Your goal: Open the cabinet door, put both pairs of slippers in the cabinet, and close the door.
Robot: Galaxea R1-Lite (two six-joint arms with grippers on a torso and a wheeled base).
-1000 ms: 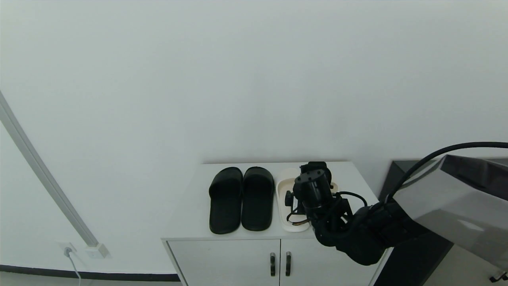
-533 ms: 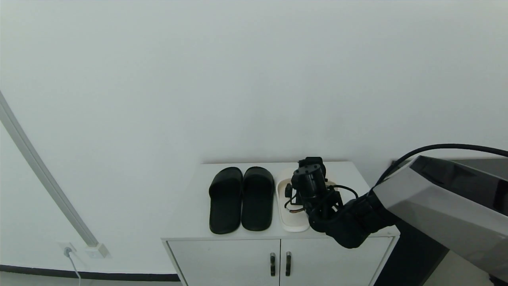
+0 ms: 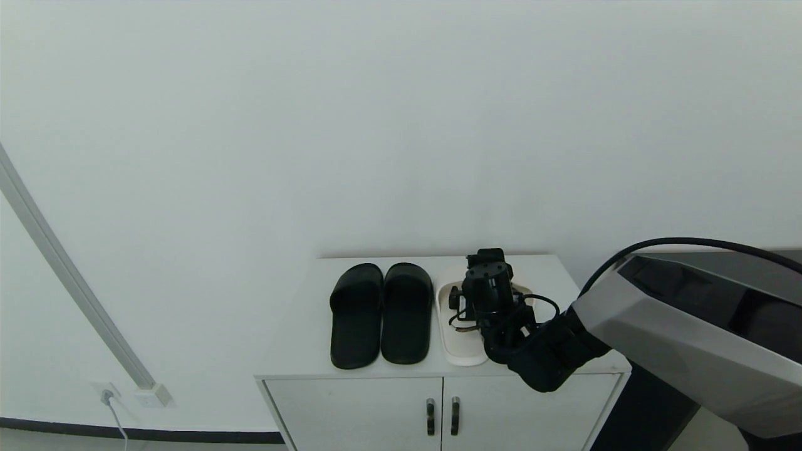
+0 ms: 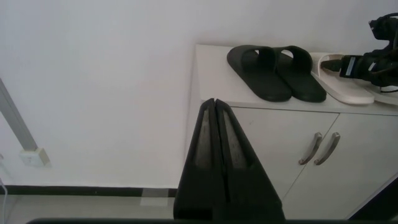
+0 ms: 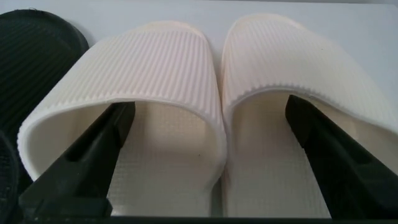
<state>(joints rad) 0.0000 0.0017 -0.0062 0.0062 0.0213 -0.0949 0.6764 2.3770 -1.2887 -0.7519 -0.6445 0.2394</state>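
Note:
Two white slippers (image 5: pixel 161 68) lie side by side on the white cabinet's top (image 3: pixel 301 332), at its right end. My right gripper (image 5: pixel 211 109) is open, with one finger (image 5: pixel 81 168) under the strap of one slipper and the other finger (image 5: pixel 339 162) under the strap of its mate (image 5: pixel 292 56). In the head view that arm's wrist (image 3: pixel 492 288) covers most of the white pair (image 3: pixel 460 347). A black pair (image 3: pixel 381 313) sits to their left. Both cabinet doors (image 3: pixel 357 413) are shut. My left gripper (image 4: pixel 214 102) is shut and holds nothing, off to the cabinet's left and lower than its top.
Two dark handles (image 3: pixel 442 416) meet at the middle of the doors. A white wall stands right behind the cabinet. A dark unit (image 3: pixel 651 413) stands to its right. A slanted pipe (image 3: pixel 62 269) and a wall socket (image 3: pixel 106 394) are at the left.
My right arm has moved farther in over the cabinet top, towards the wall, and sits lower over the white slippers. The slippers and doors have not moved.

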